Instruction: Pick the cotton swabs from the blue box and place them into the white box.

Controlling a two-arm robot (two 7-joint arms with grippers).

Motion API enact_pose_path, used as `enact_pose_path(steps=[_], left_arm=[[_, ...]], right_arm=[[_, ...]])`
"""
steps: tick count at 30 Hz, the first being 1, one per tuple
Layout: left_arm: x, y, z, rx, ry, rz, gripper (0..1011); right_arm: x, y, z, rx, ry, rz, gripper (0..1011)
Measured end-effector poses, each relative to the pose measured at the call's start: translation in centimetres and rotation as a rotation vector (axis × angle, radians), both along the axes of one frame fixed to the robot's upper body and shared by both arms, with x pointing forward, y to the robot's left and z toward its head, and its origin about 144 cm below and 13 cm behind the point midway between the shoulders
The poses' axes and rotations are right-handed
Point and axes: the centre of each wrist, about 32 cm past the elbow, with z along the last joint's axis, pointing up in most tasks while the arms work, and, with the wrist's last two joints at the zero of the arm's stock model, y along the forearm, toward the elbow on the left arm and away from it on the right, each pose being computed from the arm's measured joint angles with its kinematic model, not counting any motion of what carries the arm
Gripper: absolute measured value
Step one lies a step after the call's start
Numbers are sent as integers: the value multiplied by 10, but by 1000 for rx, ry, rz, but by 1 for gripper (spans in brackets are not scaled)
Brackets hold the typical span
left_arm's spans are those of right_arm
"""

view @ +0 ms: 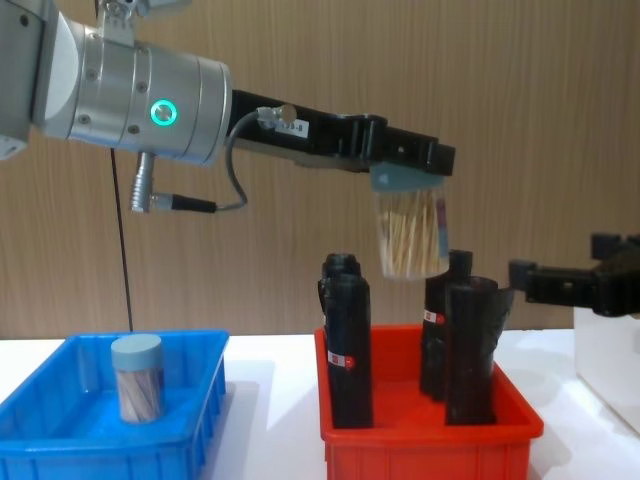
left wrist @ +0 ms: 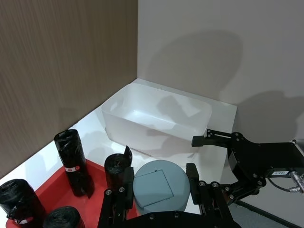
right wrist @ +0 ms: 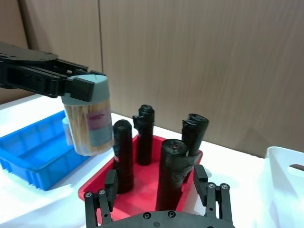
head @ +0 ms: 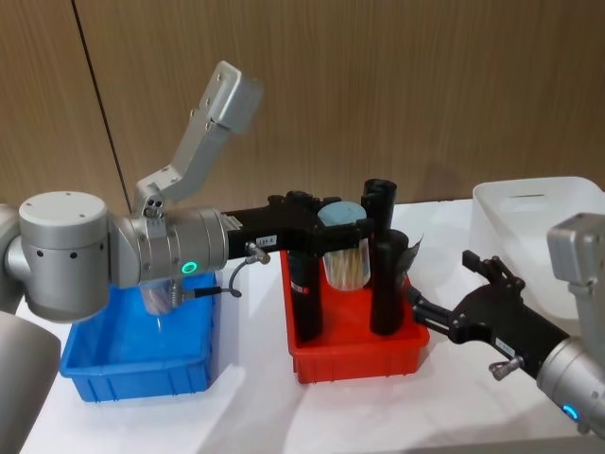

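The left gripper (head: pixel 343 225) is closed around the pale lid of a swab jar (head: pixel 345 260) and holds it in the air above the red bin (head: pixel 359 359), clear of the black rolls (head: pixel 307 293) standing there. In the chest view the jar hangs slightly tilted. From the red bin, the white box (head: pixel 529 203) lies at about 2 o'clock and the blue box (head: pixel 142 364) at 9 o'clock. A second jar (view: pixel 137 378) stands upright in the blue box. The right gripper (head: pixel 440 278), spread wide and holding nothing, hovers at 3 o'clock of the red bin, in front of the white box. The jar looks light and stiff, with smooth clear walls likely to slip. A hold across the lid and upper wall seems safest, since gripping the lid alone might pull it loose.
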Motion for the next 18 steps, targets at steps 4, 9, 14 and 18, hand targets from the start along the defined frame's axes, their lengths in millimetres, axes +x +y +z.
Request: enact_pose_path(steps=[4, 9, 14, 18], left_arm=[[0, 0, 0, 0, 0, -1, 669], [0, 0, 0, 1, 1, -2, 669], [0, -1, 0, 1, 1, -3, 669], [0, -1, 0, 1, 1, -3, 669]], right_arm=[[6, 0, 7, -13, 24, 34, 1001], [14, 2, 12, -12, 48, 63, 1001], [21, 3, 17, 9, 83, 97, 1001], [26, 5, 21, 33, 112, 120, 1001]])
